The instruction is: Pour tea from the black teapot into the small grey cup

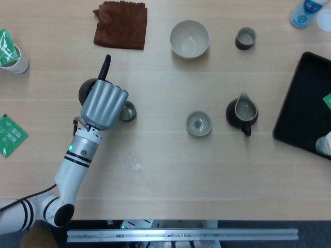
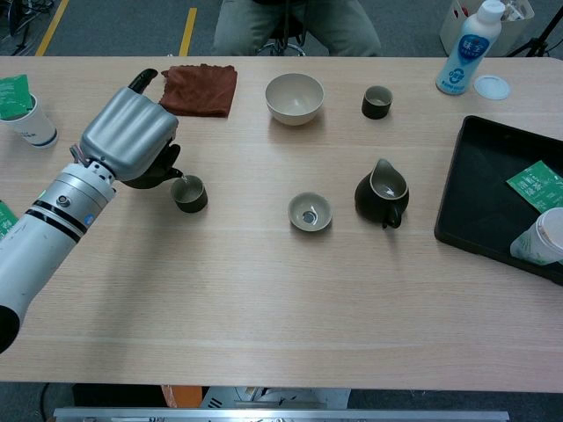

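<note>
My left hand (image 1: 105,106) (image 2: 127,132) grips the black teapot (image 1: 86,90) (image 2: 164,167), and its silver back hides most of the pot. The pot's straight handle (image 1: 105,66) sticks out past the hand, pointing away from me. The small grey cup (image 1: 128,111) (image 2: 189,193) stands on the table right beside the hand. In the chest view the pot is tilted, with its spout just above the cup's rim. My right hand is in neither view.
A brown cloth (image 1: 121,24) lies beyond the hand. A beige bowl (image 1: 190,39), another small cup (image 1: 245,38), a dark pitcher (image 1: 242,113) and a small grey bowl (image 1: 199,124) stand to the right. A black tray (image 1: 305,103) lies at the right edge, a paper cup (image 1: 13,54) at the left.
</note>
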Available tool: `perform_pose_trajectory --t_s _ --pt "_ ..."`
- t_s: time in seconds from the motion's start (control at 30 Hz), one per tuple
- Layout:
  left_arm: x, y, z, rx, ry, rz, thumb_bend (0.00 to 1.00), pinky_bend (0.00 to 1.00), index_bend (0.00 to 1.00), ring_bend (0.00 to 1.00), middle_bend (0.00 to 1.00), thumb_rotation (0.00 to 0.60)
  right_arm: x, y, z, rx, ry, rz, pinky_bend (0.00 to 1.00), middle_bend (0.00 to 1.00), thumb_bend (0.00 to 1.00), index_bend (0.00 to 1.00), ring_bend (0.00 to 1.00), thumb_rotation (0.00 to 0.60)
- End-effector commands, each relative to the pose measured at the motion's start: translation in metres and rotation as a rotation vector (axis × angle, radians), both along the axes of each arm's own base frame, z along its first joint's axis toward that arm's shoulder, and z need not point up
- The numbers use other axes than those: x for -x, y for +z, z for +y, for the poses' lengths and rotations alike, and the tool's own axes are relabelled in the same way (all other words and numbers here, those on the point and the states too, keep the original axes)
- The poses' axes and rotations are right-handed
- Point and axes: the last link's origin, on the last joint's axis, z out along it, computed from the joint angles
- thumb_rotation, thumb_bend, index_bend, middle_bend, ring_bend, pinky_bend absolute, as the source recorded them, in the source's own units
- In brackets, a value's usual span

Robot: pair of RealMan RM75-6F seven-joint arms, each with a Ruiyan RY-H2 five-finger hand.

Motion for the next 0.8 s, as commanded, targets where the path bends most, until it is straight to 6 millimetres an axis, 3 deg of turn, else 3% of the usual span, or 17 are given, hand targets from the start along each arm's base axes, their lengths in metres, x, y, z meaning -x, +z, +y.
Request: perform_pose_trajectory --t_s 0.03,0.8 --pt "-0.0002 0.0 -0.0003 -0.004 -0.011 0.008 0.5 0.1 0.89 0.79 1.0 0.528 0.0 0.0002 -0.0001 0.001 0.0 0.0 0.23 0.36 0.0 0.43 0.21 0.6" --pt "-0.0005 0.0036 0.0001 -0.03 -0.052 0.036 0.5 0.1 0.89 0.79 1.0 0.534 0.0001 0.0017 0.0006 0.007 0.004 -0.002 0.23 0.36 0.0 0.43 0.21 0.6"
